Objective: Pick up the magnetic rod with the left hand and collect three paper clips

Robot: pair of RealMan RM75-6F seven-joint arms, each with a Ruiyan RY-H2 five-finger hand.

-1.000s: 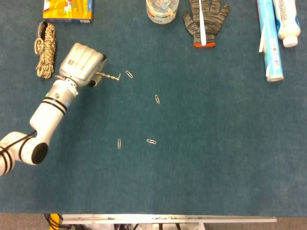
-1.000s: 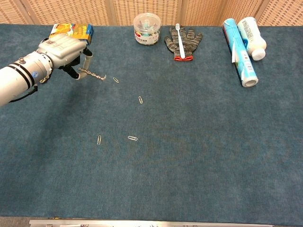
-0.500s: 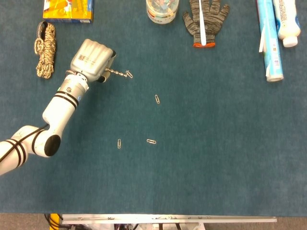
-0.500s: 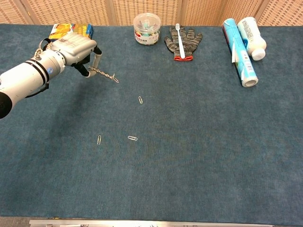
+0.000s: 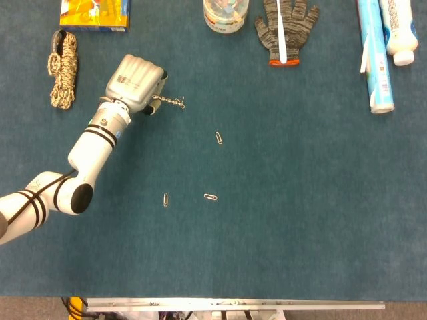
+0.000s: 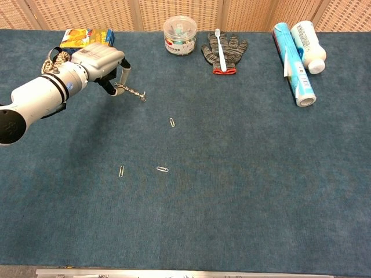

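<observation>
1. blue felt table (image 5: 307,220) spreads under everything, clutter along its far edge.
2. left hand (image 5: 137,83) curls its fingers around the magnetic rod (image 5: 167,101), held low and near level, probably so the tip sweeps close over the cloth; a paper clip (image 5: 180,103) seems to hang at the tip.
3. three loose clips lie apart: one (image 5: 219,138) nearer, two (image 5: 165,199) (image 5: 211,197) further toward the front.
4. rope (image 5: 61,70), box (image 5: 93,15), jar (image 5: 225,13) and glove (image 5: 285,30) stand clear; nothing blocks the way.

magnetic rod (image 5: 169,102): its handle end is hiding inside the left hand (image 5: 137,81); clips on its tip are blurring together
jar (image 5: 225,13): top is running off the head view's edge
right hand: showing in neither view
</observation>
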